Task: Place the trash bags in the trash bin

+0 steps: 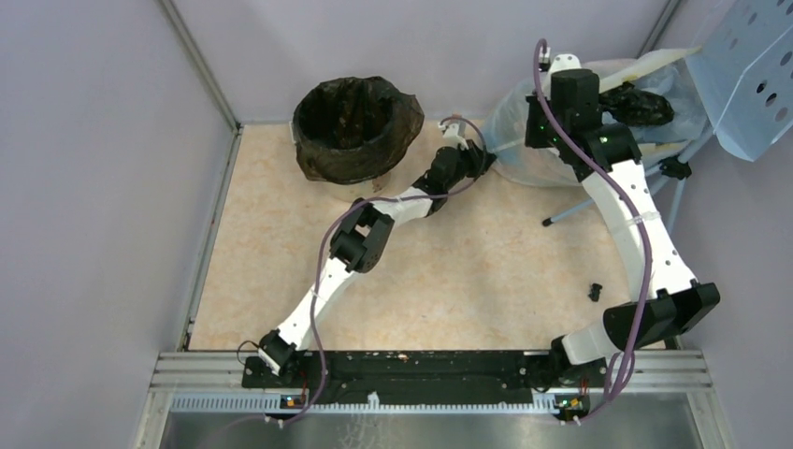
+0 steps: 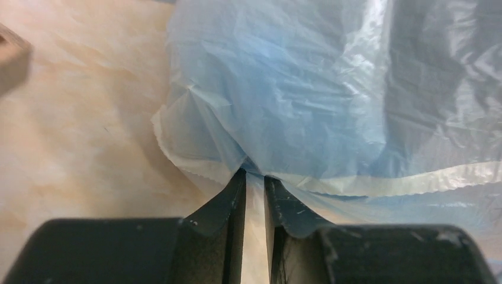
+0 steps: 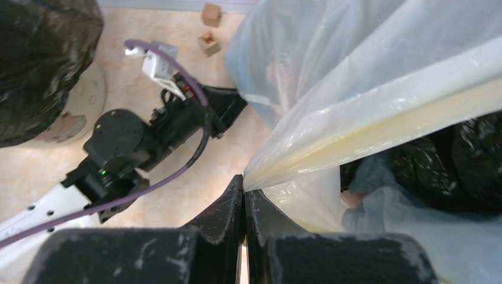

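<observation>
The trash bin, cream with a black liner over its rim, stands at the back left and shows again in the right wrist view. The trash bags are glossy black bundles lying inside a large translucent sack at the back right; they also appear in the right wrist view. My left gripper is slightly open at a fold of the sack's pale blue film at its near-left edge. My right gripper is shut on the sack's yellowish rim and holds it up.
A perforated light-blue panel leans at the back right, with a grey rod under it. Two small wooden blocks lie near the bin. A small black piece sits on the table by the right arm. Walls close the left and back.
</observation>
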